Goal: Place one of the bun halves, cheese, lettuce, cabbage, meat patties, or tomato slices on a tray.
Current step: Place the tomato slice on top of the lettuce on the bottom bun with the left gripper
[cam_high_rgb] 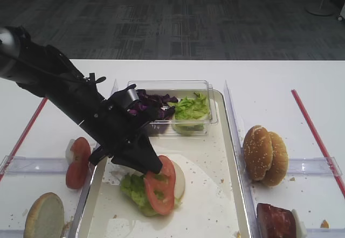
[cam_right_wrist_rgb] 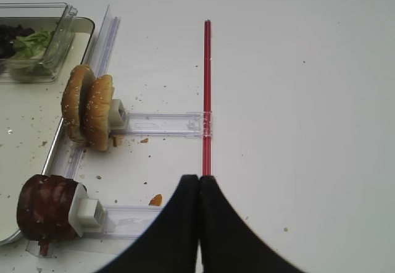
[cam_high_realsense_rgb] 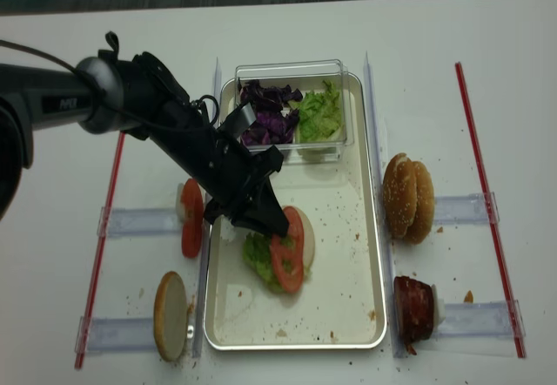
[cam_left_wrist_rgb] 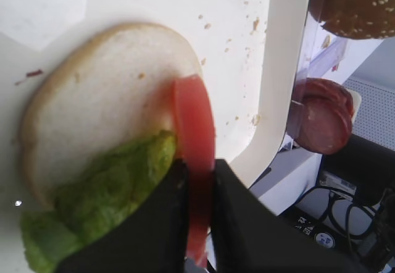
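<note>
Closest to the left wrist lens: left gripper, jaws clamped on a tomato slice held edge-on, its lower rim between the black fingers. Beneath it a flat bun half lies cut face up on the tray, with a lettuce leaf covering its near part.

Progress, as judged: bun base and lettuce are down on the tray; the tomato is over the stack and appears to be resting on it, but the jaws have not let go. Placement nearly done; release and lift-off remain.

Overhead view: the stack sits at about 7 o'clock from the tray's centre, just left of the tray's midline. A clear tub of purple cabbage and more lettuce occupies the tray at 12 o'clock. The tray floor from 3 to 6 o'clock carries only crumbs, so there is room to withdraw that way or straight up. The left arm comes in from 10 o'clock, passing just beside the tub's near corner: the tight spot for the retreat.

Outside the tray: spare tomato slices stand in a holder at 9 o'clock, just beside the rim; a flat bun half at 8 o'clock; sesame bun halves at 3 o'clock; meat patties at 5 o'clock.

Right gripper: fingers pressed together, nothing between them, parked over bare table well to the right of the tray, beside a red line.
</note>
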